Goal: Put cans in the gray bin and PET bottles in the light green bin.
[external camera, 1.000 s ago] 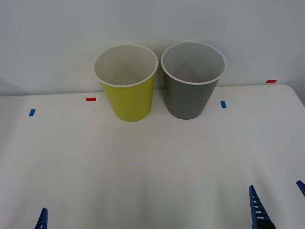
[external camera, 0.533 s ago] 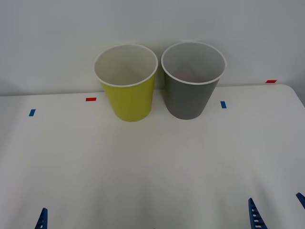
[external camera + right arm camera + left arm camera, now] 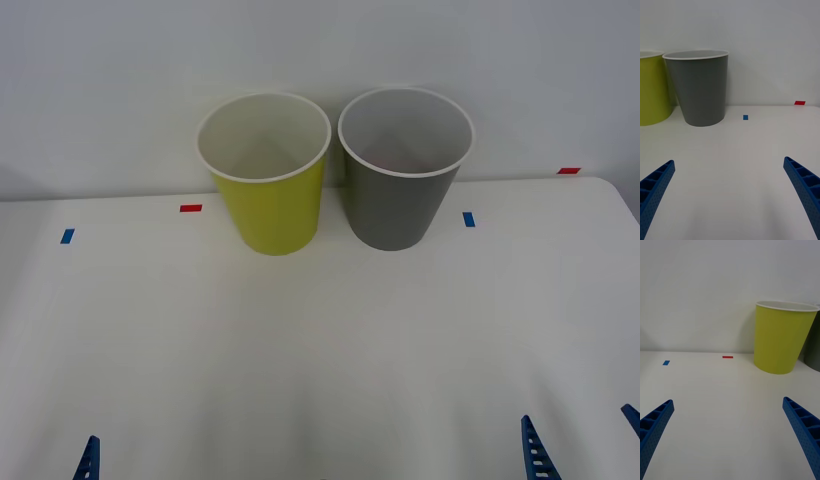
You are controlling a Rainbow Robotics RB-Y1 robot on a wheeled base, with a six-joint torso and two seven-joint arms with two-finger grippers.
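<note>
The light green bin [image 3: 270, 200] and the gray bin [image 3: 402, 195] stand upright side by side at the far middle of the table, almost touching. A faint reddish tint lies low inside the gray bin; I cannot tell what it is. No cans or PET bottles are in view on the table. My right gripper [image 3: 728, 163] hovers open near the front right edge, facing the gray bin [image 3: 702, 90]. My left gripper [image 3: 728, 405] is open at the front left, facing the light green bin [image 3: 782, 337]. Both grippers hold nothing.
Small red tape marks [image 3: 190, 208] and blue tape marks [image 3: 468, 218] dot the white table [image 3: 300, 340] beside the bins. A plain white wall rises right behind the bins. The table's right edge runs near the right gripper's fingers [image 3: 538, 455].
The right gripper's fingers have slid slightly toward the front edge of the table since a second ago, then held still. Bins and left gripper have not moved.
</note>
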